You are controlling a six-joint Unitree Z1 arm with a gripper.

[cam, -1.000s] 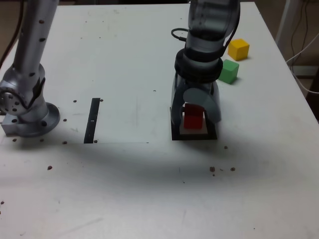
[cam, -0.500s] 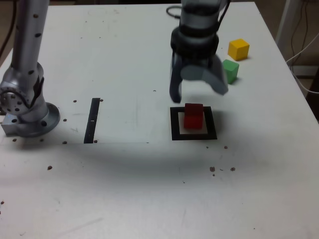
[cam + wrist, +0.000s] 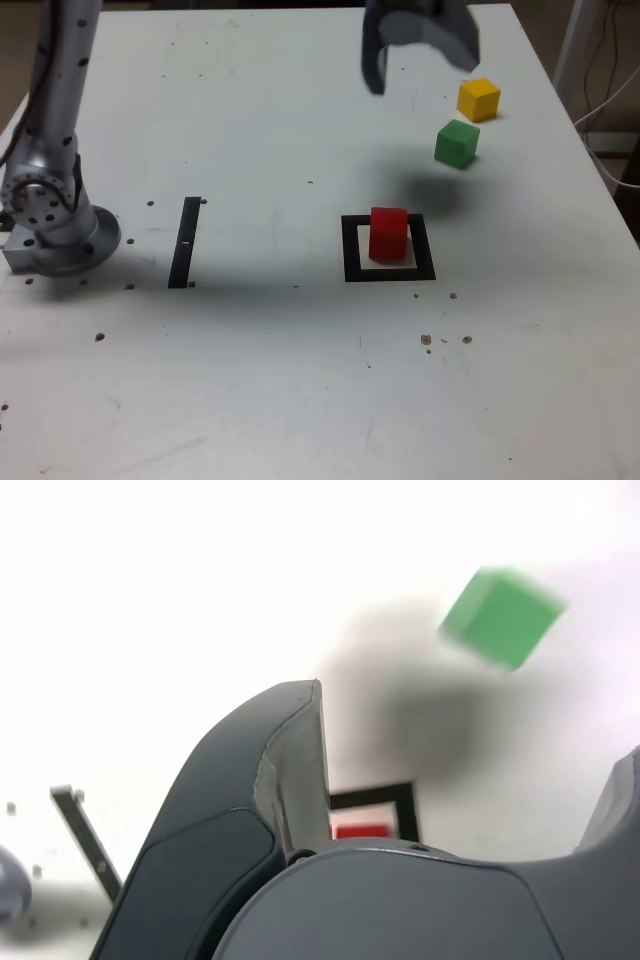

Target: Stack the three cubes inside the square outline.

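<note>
Now the pincer (image 3: 420, 55) hangs high at the far edge of the exterior view, its two dark fingers (image 3: 374, 62) spread wide apart and holding nothing. Well below and nearer the camera, the red cube (image 3: 388, 233) sits alone inside the square outline (image 3: 350, 250) on the white tabletop (image 3: 250, 380), apart from the pincer. Off to the exterior view's right, the green cube (image 3: 457, 143) lies nearly under the pincer and just beside its shadow, with the yellow cube (image 3: 478, 99) near it, a little farther back; both rest outside the outline.
</note>
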